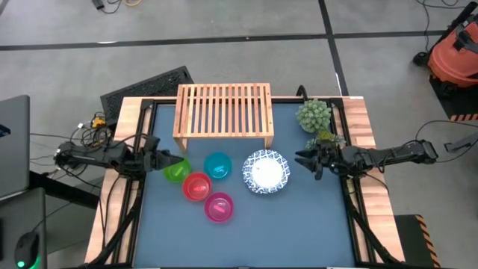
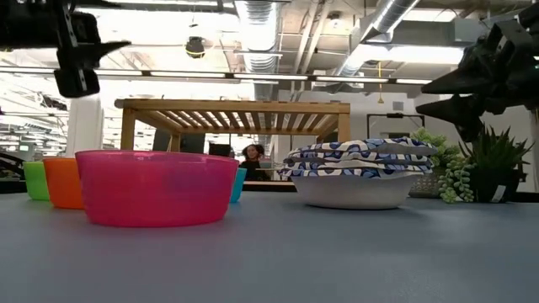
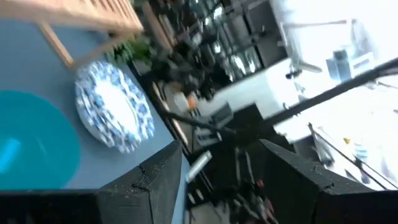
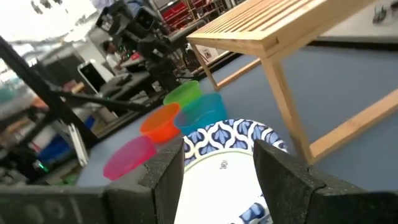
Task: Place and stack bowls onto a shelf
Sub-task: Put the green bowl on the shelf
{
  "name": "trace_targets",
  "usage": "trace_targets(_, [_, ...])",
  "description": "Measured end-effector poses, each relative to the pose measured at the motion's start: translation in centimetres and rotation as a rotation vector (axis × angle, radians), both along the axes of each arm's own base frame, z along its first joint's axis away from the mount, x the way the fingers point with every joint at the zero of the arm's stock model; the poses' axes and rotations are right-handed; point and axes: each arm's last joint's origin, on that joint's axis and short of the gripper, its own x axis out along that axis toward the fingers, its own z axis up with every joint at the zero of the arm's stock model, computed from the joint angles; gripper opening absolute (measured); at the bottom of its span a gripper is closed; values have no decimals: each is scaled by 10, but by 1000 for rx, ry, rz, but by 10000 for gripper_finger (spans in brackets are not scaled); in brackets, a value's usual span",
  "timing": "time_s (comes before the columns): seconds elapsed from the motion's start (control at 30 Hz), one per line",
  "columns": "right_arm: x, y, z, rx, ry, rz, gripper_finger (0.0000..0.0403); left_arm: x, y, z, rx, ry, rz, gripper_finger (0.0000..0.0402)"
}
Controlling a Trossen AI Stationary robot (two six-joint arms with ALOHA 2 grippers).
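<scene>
The light-wood shelf (image 1: 222,110) stands at the table's far middle. In front of it, a green bowl (image 1: 177,171), a teal bowl (image 1: 217,165), a red bowl (image 1: 197,186) and a magenta bowl (image 1: 219,207) sit on the blue mat. Three white blue-rimmed bowls (image 1: 266,171) sit stacked to their right, as the low view (image 2: 362,172) shows. My left gripper (image 1: 181,159) is open and empty, raised beside the green bowl. My right gripper (image 1: 299,158) is open and empty, raised just right of the white bowls (image 4: 224,180).
Two potted plants (image 1: 314,114) stand at the table's far right, beside my right arm; both also show in the low view (image 2: 484,164). The wooden table border (image 1: 127,119) frames the mat. Bare mat lies toward the near edge (image 1: 246,243).
</scene>
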Motion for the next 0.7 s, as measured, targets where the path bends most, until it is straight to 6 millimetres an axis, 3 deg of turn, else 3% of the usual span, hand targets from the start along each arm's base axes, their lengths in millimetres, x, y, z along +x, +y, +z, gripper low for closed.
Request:
trace_targets(0.2, [0,0,0,188,-37,-20,218,7,-4,26,2,81,-108,197])
trace_targets(0.47, [0,0,0,228,-44,-24,218,20,-10,57,93,473,-235,197])
trace_targets(0.57, [0,0,0,230,-45,-24,218,28,-11,60,155,667,-240,197])
trace_targets(0.7, [0,0,0,230,-45,-24,218,40,-13,50,249,910,-275,197])
